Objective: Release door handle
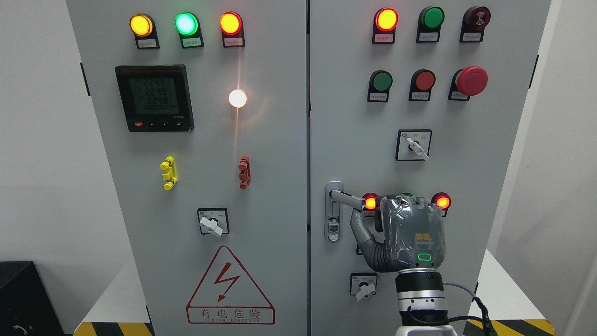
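Grey robot right hand (410,233) was curled round the silver metal door handle (347,198).
Fingers — best spread fully before withdrawal.

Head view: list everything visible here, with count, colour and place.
Cabinet: one, grey, two doors, fills the frame.
Lit lamps, left door: three, yellow, green, orange-red, top row.
Meter: one, black, upper left door.
White glare spot: one, right of the meter.
Clips: yellow and red, mid left door.
Rotary switches: three, white knobs, left door, right door middle and bottom.
Warning triangle: one, red, bottom left door.
Right door buttons and lamps: six in two upper rows, including a red mushroom button.
Door handle: one, silver, left edge of the right door.
Right hand: grey, fingers by the handle lever; grip unclear.
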Robot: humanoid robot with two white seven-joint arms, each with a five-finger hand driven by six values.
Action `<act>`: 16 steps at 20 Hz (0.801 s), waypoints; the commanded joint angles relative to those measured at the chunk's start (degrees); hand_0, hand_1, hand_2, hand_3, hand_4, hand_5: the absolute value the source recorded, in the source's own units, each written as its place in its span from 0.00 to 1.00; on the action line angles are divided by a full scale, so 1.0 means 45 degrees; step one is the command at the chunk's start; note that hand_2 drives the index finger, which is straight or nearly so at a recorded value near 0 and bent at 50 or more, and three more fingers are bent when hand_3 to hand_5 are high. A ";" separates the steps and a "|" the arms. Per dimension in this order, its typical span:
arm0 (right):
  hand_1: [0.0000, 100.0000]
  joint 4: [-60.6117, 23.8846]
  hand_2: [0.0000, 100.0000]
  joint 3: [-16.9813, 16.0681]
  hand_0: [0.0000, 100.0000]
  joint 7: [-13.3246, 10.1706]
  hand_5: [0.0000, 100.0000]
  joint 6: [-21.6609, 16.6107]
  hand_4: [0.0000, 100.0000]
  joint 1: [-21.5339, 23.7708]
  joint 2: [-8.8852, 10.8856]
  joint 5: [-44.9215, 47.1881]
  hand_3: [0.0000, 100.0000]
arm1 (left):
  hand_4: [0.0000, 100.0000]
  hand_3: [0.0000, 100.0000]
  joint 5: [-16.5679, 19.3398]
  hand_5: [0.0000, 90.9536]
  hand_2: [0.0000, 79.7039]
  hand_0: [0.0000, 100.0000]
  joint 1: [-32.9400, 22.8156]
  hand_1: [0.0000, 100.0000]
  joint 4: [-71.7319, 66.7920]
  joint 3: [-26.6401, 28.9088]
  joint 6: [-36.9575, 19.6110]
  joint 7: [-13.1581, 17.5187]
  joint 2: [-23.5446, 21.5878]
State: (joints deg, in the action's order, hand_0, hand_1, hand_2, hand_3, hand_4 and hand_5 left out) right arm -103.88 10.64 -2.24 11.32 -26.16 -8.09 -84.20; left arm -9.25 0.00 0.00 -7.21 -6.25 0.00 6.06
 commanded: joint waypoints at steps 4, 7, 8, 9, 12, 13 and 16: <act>0.29 -0.0002 0.91 -0.0001 0.61 0.0009 1.00 0.0003 0.98 -0.0066 0.0000 0.0001 1.00 | 0.00 0.00 0.0005 0.00 0.00 0.12 0.0351 0.56 -0.0371 0.0000 0.0003 -0.0001 0.0000; 0.29 -0.0002 0.91 -0.0001 0.61 0.0009 1.00 0.0003 0.98 -0.0066 0.0000 0.0001 1.00 | 0.00 0.00 0.0005 0.00 0.00 0.12 0.0332 0.56 -0.0371 0.0000 0.0003 -0.0001 0.0000; 0.29 -0.0002 0.91 -0.0001 0.61 0.0009 1.00 0.0003 0.98 -0.0066 0.0000 0.0001 1.00 | 0.00 0.00 0.0005 0.00 0.00 0.12 0.0332 0.56 -0.0371 0.0000 0.0003 -0.0001 0.0000; 0.29 -0.0002 0.91 -0.0001 0.60 0.0009 1.00 0.0003 0.98 -0.0066 0.0000 0.0001 1.00 | 0.00 0.00 -0.0014 0.00 0.00 0.12 0.0332 0.56 -0.0371 0.0000 0.0003 -0.0001 0.0000; 0.29 -0.0021 0.91 -0.0001 0.60 -0.0010 1.00 0.0003 0.98 -0.0008 -0.0020 0.0001 1.00 | 0.00 0.00 0.0005 0.00 0.00 0.12 0.0332 0.56 -0.0371 0.0000 0.0003 -0.0001 0.0000; 0.29 -0.0041 0.91 0.0018 0.60 -0.0029 1.00 0.0003 0.98 0.0031 -0.0020 0.0001 1.00 | 0.00 0.00 0.0005 0.00 0.00 0.12 0.0332 0.56 -0.0371 0.0000 0.0003 -0.0001 0.0000; 0.29 -0.0158 0.91 0.0077 0.59 -0.0030 1.00 -0.0016 0.98 0.0265 -0.0019 0.0020 1.00 | 0.00 0.00 -0.0014 0.00 0.00 0.12 0.0332 0.56 -0.0371 0.0000 0.0003 -0.0001 0.0000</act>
State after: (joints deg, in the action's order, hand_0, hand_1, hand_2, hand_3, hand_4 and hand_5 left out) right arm -104.04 10.69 -1.91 11.32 -25.97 -8.10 -84.18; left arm -9.24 0.00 0.00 -7.21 -6.25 0.01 6.06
